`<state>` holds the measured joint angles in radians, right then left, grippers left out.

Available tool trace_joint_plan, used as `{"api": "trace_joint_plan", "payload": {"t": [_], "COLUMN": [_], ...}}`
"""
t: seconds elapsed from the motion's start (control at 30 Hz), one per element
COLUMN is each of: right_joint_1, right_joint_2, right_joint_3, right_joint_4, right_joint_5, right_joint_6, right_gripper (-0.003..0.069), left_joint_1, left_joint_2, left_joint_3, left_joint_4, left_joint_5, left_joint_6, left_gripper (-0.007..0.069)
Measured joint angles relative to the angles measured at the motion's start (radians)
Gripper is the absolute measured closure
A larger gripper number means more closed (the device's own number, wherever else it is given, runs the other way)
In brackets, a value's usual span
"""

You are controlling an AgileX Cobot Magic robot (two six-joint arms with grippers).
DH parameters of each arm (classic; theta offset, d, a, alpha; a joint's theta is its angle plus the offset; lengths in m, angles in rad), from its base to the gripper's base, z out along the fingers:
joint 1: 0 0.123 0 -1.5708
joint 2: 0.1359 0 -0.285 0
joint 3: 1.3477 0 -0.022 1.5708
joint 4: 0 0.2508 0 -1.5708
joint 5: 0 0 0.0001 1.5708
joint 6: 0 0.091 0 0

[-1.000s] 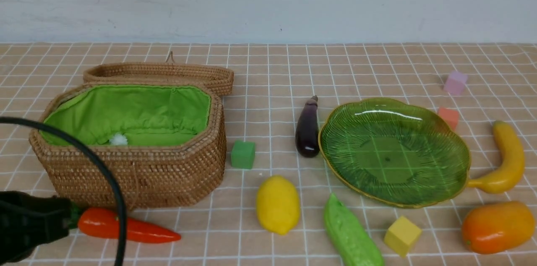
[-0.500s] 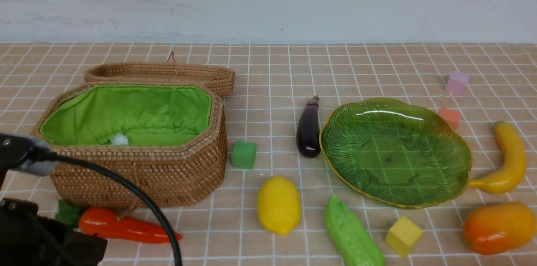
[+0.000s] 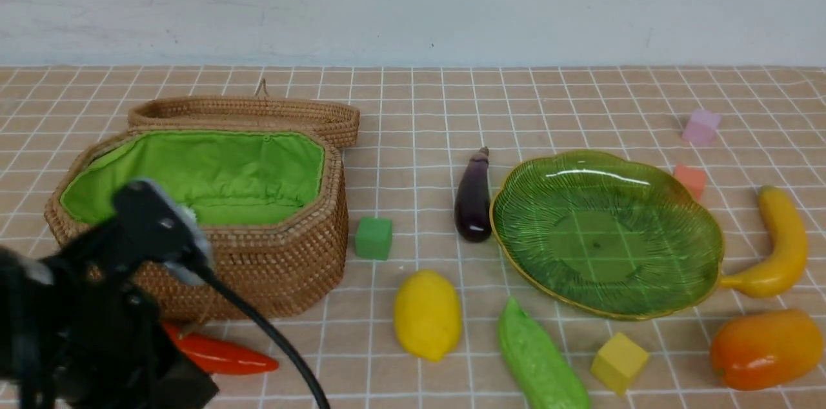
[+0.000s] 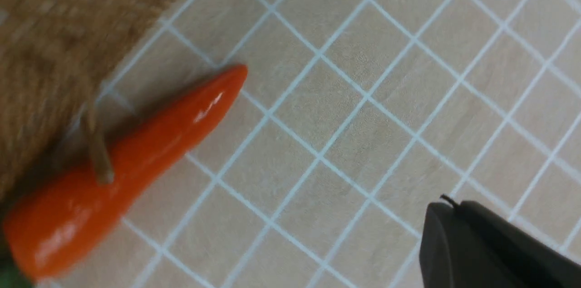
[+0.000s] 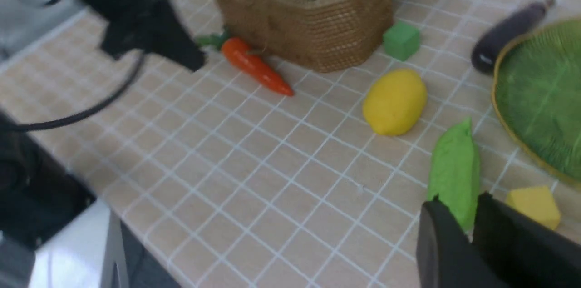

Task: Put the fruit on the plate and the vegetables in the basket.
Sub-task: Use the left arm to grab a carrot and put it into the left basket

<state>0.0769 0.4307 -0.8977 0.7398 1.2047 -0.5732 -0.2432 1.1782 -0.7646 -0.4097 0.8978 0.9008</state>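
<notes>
The carrot (image 3: 226,357) lies against the basket (image 3: 271,267), its leafy end hidden behind my left arm (image 3: 97,331). In the left wrist view my left gripper (image 4: 447,206) is shut and empty, away from the carrot (image 4: 136,161). The lemon (image 3: 427,314) and the bumpy green gourd (image 3: 539,357) lie in front of the plate (image 3: 684,254), which holds nothing. The eggplant (image 3: 473,196) rests beside the plate's left rim. Banana (image 3: 781,244) and mango (image 3: 765,348) lie to its right. My right gripper (image 5: 460,201) is held up nearer me than the gourd (image 5: 454,170), jaws narrowly apart and empty.
The basket's wicker lid (image 3: 245,113) lies behind it. A green cube (image 3: 373,237) sits right of the basket and a yellow cube (image 3: 619,362) by the gourd. A pink cube (image 3: 700,127) and a red-orange cube (image 3: 689,180) stand behind the plate. A black cable (image 3: 271,338) trails from my left arm.
My left arm has come down and swung right in front of the basket, now covering the carrot's green top. The fruit and vegetables have not moved.
</notes>
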Motion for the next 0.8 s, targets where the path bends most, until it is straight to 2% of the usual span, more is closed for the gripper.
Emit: {"api": "trace_joint_plan", "payload": {"t": [0.07,0.1,0.17,0.2,0.43,0.5,0.6,0.8], "right_joint_1": [0.023,0.025,0.04,0.046,0.048,0.048,0.048,0.048], "right_joint_2": [0.002,0.002,0.002,0.003,0.003,0.003,0.003,0.003], "right_joint_3": [-0.029,-0.03,-0.036,-0.036,-0.036,-0.036,-0.036,-0.036], "right_joint_4": [-0.005,-0.005,-0.009,-0.016,-0.018,-0.019,-0.019,-0.019], "right_joint_5": [0.007,0.008,0.014,0.018,0.035,0.035,0.036,0.036], "right_joint_6": [-0.013,-0.013,-0.017,-0.017,-0.017,-0.017,-0.017,-0.017], "right_gripper": [0.0523,0.0523,0.0522,0.052,0.0517,0.0515,0.0513,0.0508], "left_joint_1": [-0.041,-0.05,-0.084,-0.112,-0.125,-0.125,-0.125,-0.125], "left_joint_2": [0.057,0.068,0.104,0.134,0.233,0.268,0.318,0.398], "left_joint_3": [-0.001,-0.001,-0.001,-0.001,-0.002,-0.002,-0.003,-0.003], "left_joint_4": [0.028,0.032,0.077,0.123,0.319,0.376,0.457,0.509], "left_joint_5": [-0.052,-0.057,-0.108,-0.151,-0.27,-0.294,-0.345,-0.421], "left_joint_6": [0.135,0.148,0.244,0.288,0.279,0.277,0.271,0.268], "left_gripper": [0.0621,0.0617,0.0578,0.0529,0.0229,0.0174,0.0134,0.0141]}}
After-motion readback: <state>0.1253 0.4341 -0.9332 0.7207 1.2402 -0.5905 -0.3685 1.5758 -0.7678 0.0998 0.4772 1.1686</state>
